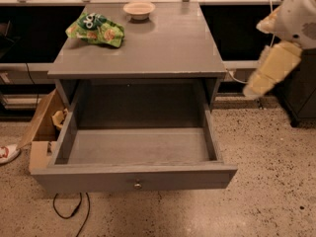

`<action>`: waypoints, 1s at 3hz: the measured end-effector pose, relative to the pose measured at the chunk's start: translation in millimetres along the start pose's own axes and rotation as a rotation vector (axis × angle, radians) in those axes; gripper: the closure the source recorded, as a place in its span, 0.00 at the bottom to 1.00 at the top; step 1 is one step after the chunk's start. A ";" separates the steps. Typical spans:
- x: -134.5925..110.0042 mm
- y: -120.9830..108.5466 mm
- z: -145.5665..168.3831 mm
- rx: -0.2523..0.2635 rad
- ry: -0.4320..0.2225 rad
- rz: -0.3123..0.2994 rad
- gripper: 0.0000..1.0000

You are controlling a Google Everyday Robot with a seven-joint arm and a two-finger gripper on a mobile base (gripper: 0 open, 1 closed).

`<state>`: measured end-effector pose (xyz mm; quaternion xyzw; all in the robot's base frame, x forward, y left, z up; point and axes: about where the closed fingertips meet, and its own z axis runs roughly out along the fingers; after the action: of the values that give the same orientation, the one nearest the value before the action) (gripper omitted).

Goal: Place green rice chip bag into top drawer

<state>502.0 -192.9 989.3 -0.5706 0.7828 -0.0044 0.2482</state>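
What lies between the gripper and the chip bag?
Only bare cabinet top, in the camera view; the gripper hangs off its right, the green rice chip bag lies back left.
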 end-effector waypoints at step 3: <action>-76.5 -80.3 43.1 0.047 -0.241 0.213 0.00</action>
<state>607.7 -140.4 1004.2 -0.4749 0.8030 0.0720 0.3527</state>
